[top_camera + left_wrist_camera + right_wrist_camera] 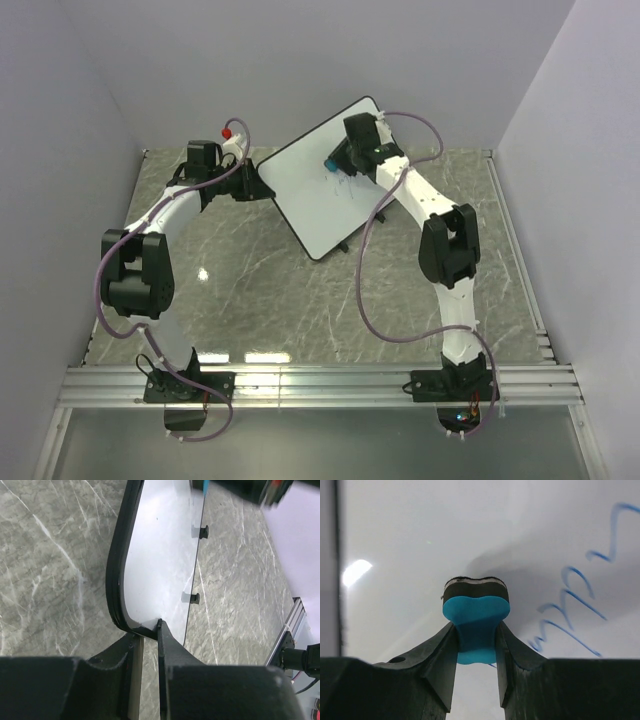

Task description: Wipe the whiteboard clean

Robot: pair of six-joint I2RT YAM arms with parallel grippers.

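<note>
Now, the large white black-framed whiteboard (310,205) stands tilted near the far edge of the tabletop (250,290), the left gripper (147,630) pinching its frame. Jaws of the right gripper (476,627) clamp the small blue eraser (476,607); best press flat, sweeping across the blue marker scribble (570,615).

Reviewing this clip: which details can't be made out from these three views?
- Top external: the blue writing on the whiteboard is too small to read, and partly under the right gripper.
- Right wrist: the writing runs off the right edge; the eraser hides its own contact with the board.
- Left wrist: the left gripper clamps the frame; the board's far end is cut off by the top edge.
</note>
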